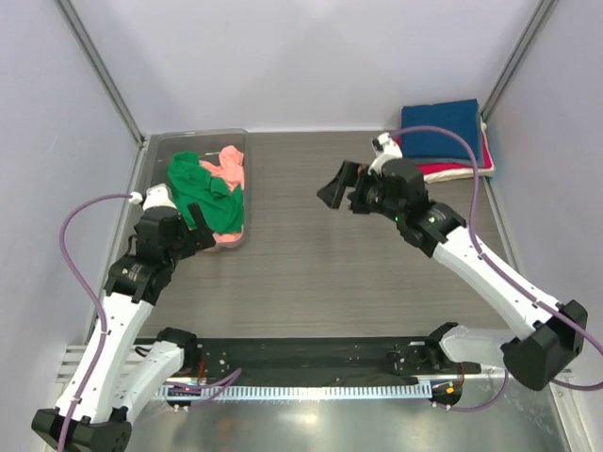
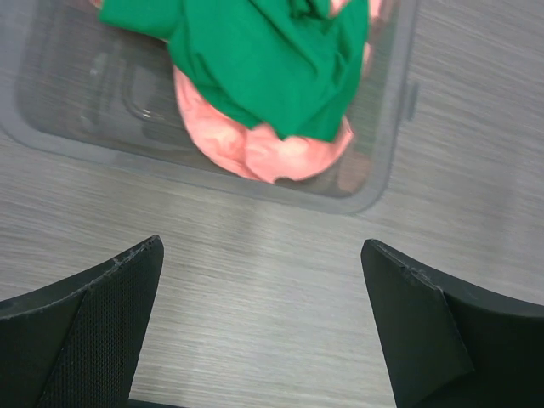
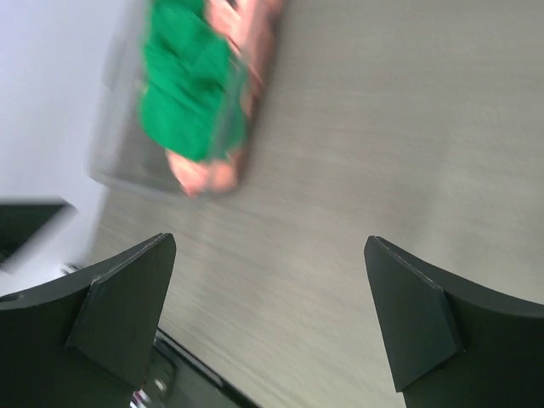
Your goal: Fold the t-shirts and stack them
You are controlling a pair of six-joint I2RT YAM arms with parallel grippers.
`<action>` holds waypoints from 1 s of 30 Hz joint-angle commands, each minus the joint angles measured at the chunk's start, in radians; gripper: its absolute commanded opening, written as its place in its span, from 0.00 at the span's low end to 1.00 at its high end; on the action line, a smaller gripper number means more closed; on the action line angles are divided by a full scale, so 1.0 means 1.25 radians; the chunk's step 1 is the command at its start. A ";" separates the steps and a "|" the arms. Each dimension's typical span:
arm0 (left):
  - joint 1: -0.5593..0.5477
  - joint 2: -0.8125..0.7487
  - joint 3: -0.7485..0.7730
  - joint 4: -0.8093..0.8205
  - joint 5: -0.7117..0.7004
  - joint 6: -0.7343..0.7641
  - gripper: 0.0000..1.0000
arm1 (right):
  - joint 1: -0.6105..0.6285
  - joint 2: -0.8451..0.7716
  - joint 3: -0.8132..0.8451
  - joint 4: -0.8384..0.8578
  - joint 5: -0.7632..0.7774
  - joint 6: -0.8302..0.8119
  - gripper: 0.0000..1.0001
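Observation:
A crumpled green t-shirt lies on top of a salmon-pink t-shirt inside a clear plastic bin at the table's left. Folded t-shirts sit stacked at the back right, navy blue on top, red under it, with a thin cream-white edge below. My left gripper is open over bare table just short of the bin's near end. Open and empty too, my right gripper hangs above mid-table, facing the bin.
Grey walls close in the table on three sides, with metal posts at the back corners. A black rail holding the arm bases runs along the near edge.

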 commanded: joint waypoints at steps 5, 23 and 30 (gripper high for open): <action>0.016 0.124 0.125 0.025 -0.119 0.029 1.00 | 0.000 -0.161 -0.201 -0.057 -0.104 -0.020 1.00; 0.195 0.753 0.391 0.131 0.055 -0.013 0.86 | 0.000 -0.194 -0.325 -0.077 -0.205 -0.062 1.00; 0.195 0.877 0.544 0.062 0.059 -0.035 0.00 | 0.000 -0.195 -0.345 -0.079 -0.182 -0.068 1.00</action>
